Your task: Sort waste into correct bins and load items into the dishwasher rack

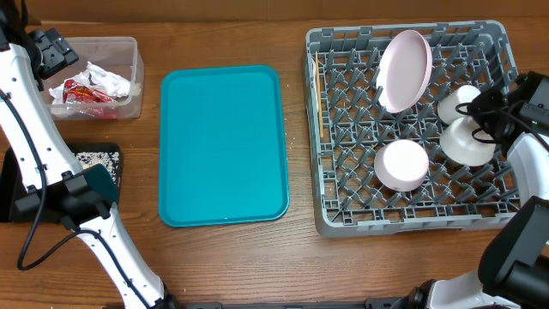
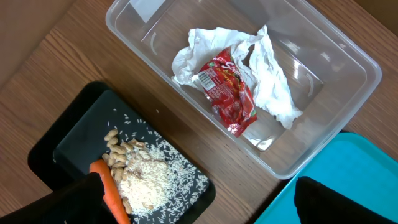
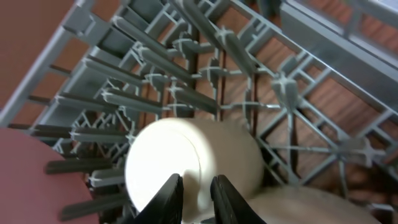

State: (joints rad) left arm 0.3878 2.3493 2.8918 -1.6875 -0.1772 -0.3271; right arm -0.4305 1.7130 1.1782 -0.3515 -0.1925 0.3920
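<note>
My right gripper (image 3: 198, 200) is shut on the rim of a small white bowl (image 3: 186, 155) lying on its side among the pegs of the grey dishwasher rack (image 1: 343, 219). A second bowl (image 1: 467, 144), a white cup (image 1: 401, 165), the upright pink plate (image 1: 405, 69) and a thin wooden stick (image 1: 319, 94) also sit in the rack. My left gripper (image 2: 205, 205) hangs open near the clear tub; the black tray (image 2: 81, 137) holds the carrot (image 2: 112, 193) and grainy scraps (image 2: 143, 180). The clear tub (image 2: 348, 62) holds the red wrapper (image 2: 230, 93) and white napkin (image 2: 273, 87).
A large flat teal tray (image 1: 223, 146) lies on the wooden table between the two bins and the rack. Both arms' white links and black cables (image 1: 51, 232) cross the table's left and right edges.
</note>
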